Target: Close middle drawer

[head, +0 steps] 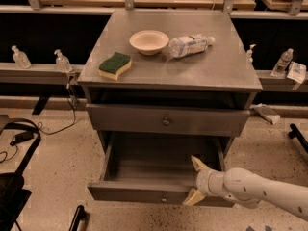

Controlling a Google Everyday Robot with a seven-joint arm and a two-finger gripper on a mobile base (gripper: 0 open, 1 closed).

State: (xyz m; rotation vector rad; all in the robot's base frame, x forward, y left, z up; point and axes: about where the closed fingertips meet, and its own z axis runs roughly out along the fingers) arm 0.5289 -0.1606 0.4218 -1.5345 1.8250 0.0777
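The middle drawer [139,190] is a grey metal drawer pulled well out of the cabinet, its shallow box empty, with a small round knob [164,197] on its front panel. My gripper [195,181] is at the right part of that front panel, coming in from the lower right on a white arm [260,191]. Its fingers are spread open: the upper fingertip [197,162] is over the inside of the drawer, and the lower one [191,198] is in front of the panel. It holds nothing.
A closed drawer [166,121] sits above the open one. The cabinet top [216,66] carries a green-and-yellow sponge [115,65], a white bowl [149,41] and a lying plastic bottle [190,45]. Small bottles [62,61] stand on side ledges. Cables and black gear [14,177] lie on the floor at the left.
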